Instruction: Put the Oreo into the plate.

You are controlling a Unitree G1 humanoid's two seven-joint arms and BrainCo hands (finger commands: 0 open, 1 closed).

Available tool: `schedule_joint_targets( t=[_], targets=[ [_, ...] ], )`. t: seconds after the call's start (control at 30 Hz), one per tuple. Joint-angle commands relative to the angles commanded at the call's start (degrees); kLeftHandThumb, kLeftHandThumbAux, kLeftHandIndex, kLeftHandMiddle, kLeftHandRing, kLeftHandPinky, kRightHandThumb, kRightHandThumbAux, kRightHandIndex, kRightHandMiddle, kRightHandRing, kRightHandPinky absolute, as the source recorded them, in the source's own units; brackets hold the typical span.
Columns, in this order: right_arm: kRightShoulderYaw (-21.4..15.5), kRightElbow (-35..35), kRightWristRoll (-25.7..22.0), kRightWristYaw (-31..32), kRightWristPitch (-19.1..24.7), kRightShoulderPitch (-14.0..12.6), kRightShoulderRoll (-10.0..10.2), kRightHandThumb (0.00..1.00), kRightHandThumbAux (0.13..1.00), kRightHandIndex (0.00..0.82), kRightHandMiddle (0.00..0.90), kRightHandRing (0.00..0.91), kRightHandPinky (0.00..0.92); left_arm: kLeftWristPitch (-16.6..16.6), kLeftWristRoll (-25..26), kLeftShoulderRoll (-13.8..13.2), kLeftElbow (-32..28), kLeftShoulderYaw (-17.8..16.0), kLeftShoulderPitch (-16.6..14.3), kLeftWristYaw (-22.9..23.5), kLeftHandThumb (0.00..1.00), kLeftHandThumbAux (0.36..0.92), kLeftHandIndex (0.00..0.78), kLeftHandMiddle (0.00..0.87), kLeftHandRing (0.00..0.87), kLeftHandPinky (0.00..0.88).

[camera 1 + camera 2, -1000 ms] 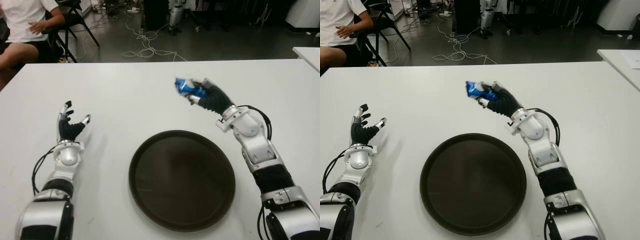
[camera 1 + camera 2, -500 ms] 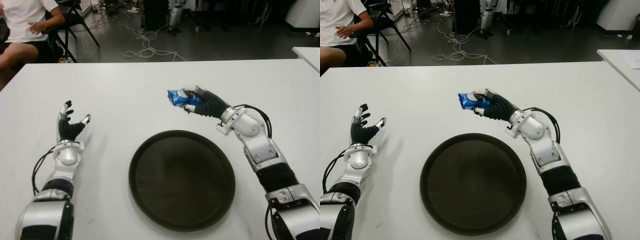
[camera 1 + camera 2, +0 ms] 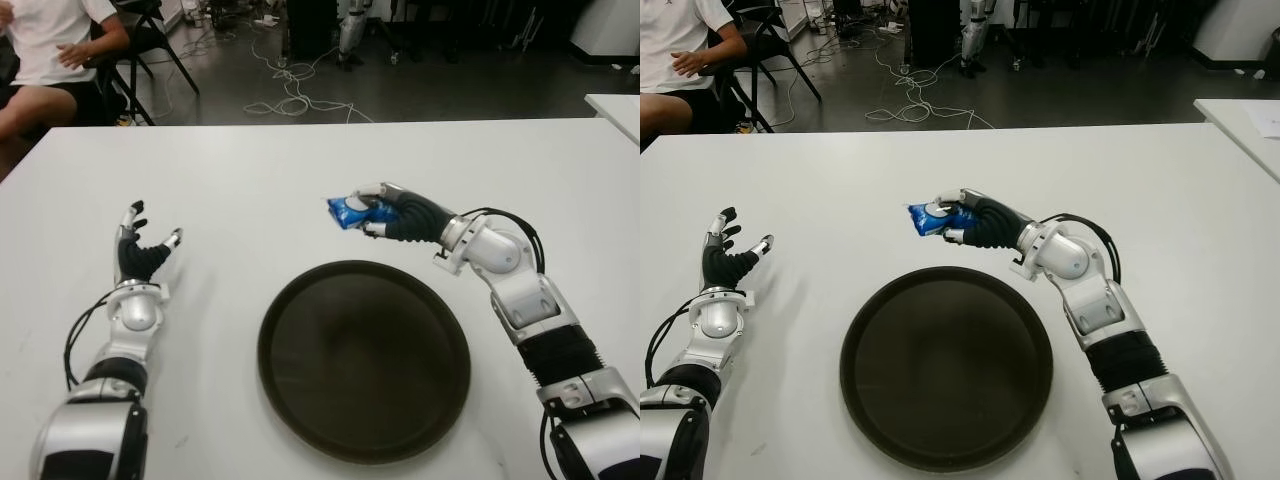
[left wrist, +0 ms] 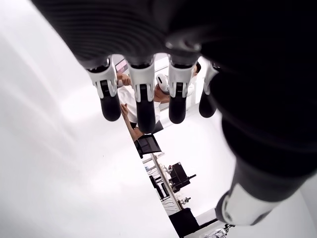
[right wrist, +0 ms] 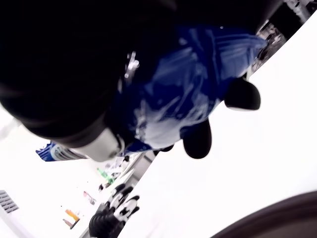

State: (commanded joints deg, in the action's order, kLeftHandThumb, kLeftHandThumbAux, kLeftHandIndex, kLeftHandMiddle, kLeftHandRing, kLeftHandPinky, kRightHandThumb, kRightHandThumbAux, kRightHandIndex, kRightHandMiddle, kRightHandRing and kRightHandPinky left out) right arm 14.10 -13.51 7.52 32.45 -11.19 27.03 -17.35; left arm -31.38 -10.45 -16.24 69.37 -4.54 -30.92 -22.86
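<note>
Above table (image 3: 300, 180): Oreo (image 3: 350, 211) in R hand (image 3: 392, 213).

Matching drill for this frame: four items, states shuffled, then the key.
1. Oreo pack
2. plate
3. left hand
4. right hand

A. fingers spread, holding nothing
B. dark, round, nothing on it
C. closed around the blue pack
D. held above the table beyond the plate's far rim

Pairs: 1-D, 2-B, 3-A, 4-C
</note>
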Motion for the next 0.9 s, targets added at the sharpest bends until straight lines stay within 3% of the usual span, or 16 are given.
schedule_joint_targets(
  t=[0.13,0.23,0.4,0.53,0.57,0.6,0.67,0.73,0.9],
  targets=[
    [-0.2,11.2,-3.7,4.5,2.4,-3.7,-1.8,0.689,0.724,0.440,0.823,0.836,0.832,0.4,0.0,0.0,0.2,0.0,-0.2,-0.1,0.024,0.753,0.076,0.117,0.110,0.106],
    [-0.3,15.6,-5.6,6.6,4.3,-4.6,-2.4,0.688,0.725,0.440,0.831,0.844,0.845,0.6,0.1,0.0,0.2,0.0,-0.2,0.0,0.022,0.756,0.078,0.117,0.108,0.100],
    [-0.3,12.9,-10.3,11.6,1.9,-3.2,-2.1,0.683,0.728,0.438,0.859,0.876,0.888,0.5,0.4,0.1,0.2,-0.2,-0.2,0.3,0.023,0.753,0.080,0.113,0.105,0.100],
    [-0.2,13.0,-10.1,13.0,1.2,-3.1,-3.1,0.681,0.729,0.438,0.864,0.882,0.899,0.4,0.6,0.1,0.2,-0.4,-0.2,0.6,0.021,0.751,0.074,0.110,0.104,0.103],
    [-0.2,13.0,-10.0,13.2,1.2,-3.1,-3.2,0.450,0.742,0.556,0.872,0.890,0.906,0.4,0.6,0.1,0.2,-0.4,-0.2,0.6,0.021,0.751,0.075,0.112,0.106,0.105],
    [-0.3,13.3,-9.9,13.2,1.5,-3.2,-3.4,0.288,0.754,0.633,0.877,0.895,0.912,0.4,0.7,0.1,0.2,-0.4,-0.2,0.7,0.021,0.751,0.075,0.113,0.107,0.106],
    [-0.3,13.6,-9.7,13.2,1.9,-3.4,-3.6,0.147,0.764,0.704,0.883,0.900,0.916,0.4,0.7,0.1,0.2,-0.4,-0.2,0.7,0.022,0.753,0.077,0.119,0.110,0.105],
    [-0.2,13.9,-9.4,13.0,2.3,-3.4,-3.8,0.060,0.772,0.745,0.887,0.903,0.917,0.3,0.8,0.2,0.2,-0.5,-0.2,0.8,0.024,0.757,0.078,0.123,0.113,0.105],
    [0.0,14.2,-8.7,12.7,2.0,-3.5,-4.3,0.009,0.771,0.756,0.886,0.903,0.913,0.2,0.8,0.2,0.2,-0.6,-0.2,0.6,0.028,0.766,0.079,0.128,0.118,0.112]
  ],
)
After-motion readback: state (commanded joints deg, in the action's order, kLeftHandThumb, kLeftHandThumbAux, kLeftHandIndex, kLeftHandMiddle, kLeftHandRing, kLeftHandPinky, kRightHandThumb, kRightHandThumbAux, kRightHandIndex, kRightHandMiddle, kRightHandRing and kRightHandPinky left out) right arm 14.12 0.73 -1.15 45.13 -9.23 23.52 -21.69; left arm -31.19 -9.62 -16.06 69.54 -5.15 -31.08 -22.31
